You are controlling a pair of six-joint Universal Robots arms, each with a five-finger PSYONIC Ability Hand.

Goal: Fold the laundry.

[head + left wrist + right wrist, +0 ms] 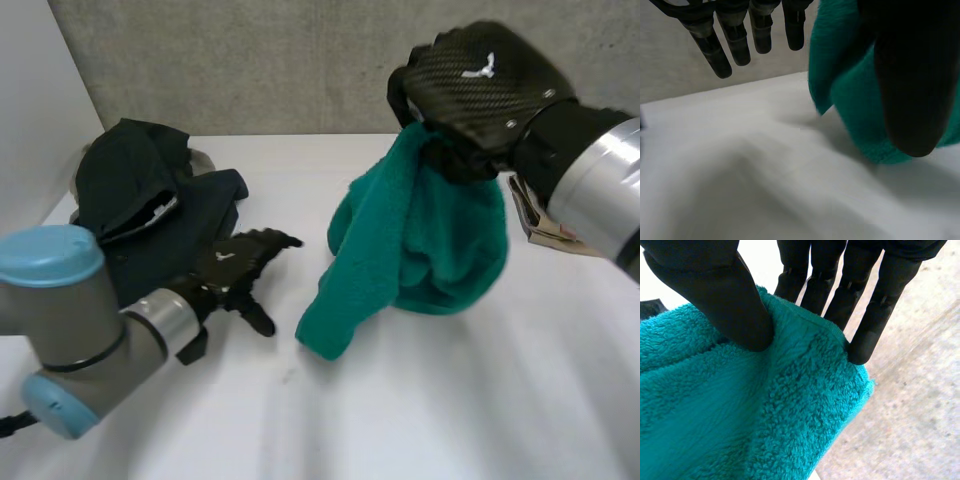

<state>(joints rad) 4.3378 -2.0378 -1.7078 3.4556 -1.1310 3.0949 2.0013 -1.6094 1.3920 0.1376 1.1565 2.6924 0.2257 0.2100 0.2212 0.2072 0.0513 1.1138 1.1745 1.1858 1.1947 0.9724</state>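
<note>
Right robot hand pinches teal towel between thumb and fingers, hanging it over tabletop middle, likely to shake it flat. Left robot hand open, empty, low beside dark clothes pile near far left corner.

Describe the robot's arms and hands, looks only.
The left arm is a grey tube with a rounded joint and light-blue caps. The right arm shows a silver wrist ring. Both hands are black. The right hand has a glossy woven-pattern shell with a small white logo, and the left hand bears a similar mark. Fingers are slim and segmented.
</note>
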